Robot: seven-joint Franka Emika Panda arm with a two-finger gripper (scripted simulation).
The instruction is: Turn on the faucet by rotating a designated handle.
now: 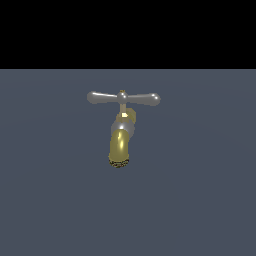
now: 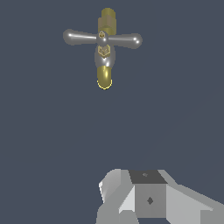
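Note:
The faucet [image 1: 120, 145] is a small brass-gold tap with a short curved spout, standing alone on the dark grey floor in the exterior view. Its handle [image 1: 123, 98] is a silver crossbar with rounded ends, lying level across the top on a thin stem. In the wrist view the faucet [image 2: 104, 76] and the handle [image 2: 102, 38] show far off from my gripper [image 2: 146, 183]. Only pale grey finger blocks of the gripper show at the picture's edge, touching nothing. I cannot make out a gap between them. The gripper does not appear in the exterior view.
A plain dark grey floor [image 1: 200, 200] spreads around the faucet, with a black band behind it.

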